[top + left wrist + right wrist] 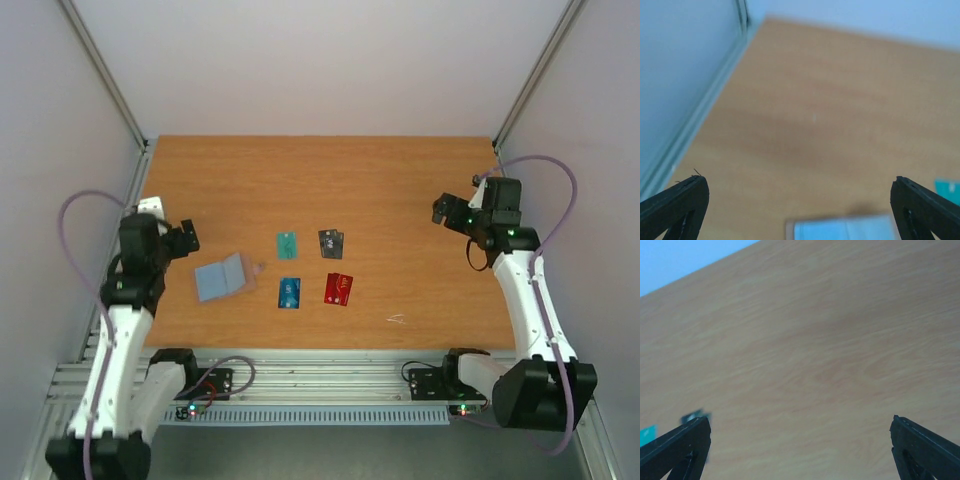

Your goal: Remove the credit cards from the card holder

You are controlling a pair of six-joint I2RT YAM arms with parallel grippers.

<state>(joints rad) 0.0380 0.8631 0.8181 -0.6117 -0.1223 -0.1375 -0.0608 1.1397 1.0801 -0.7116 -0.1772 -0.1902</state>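
Cropped and blurred at the bottom of the left wrist view: card holder [845, 229], pale inside up; at the right edge, a sliver of teal-green card [950, 189]. Only from the top camera: holder lying open on the table [420, 170], cards loose beside it, blue card [290, 292] and red card [339, 288] nearer, teal-green and black card [331, 243] beyond. Spread wide, left gripper [185, 240] and right gripper [445, 212], clamping nothing, touching nothing.

I saw a robotics lab cell: pale enclosure walls [300, 60], aluminium frame posts [105, 75], a wooden table [400, 190] on slotted rails [330, 365].
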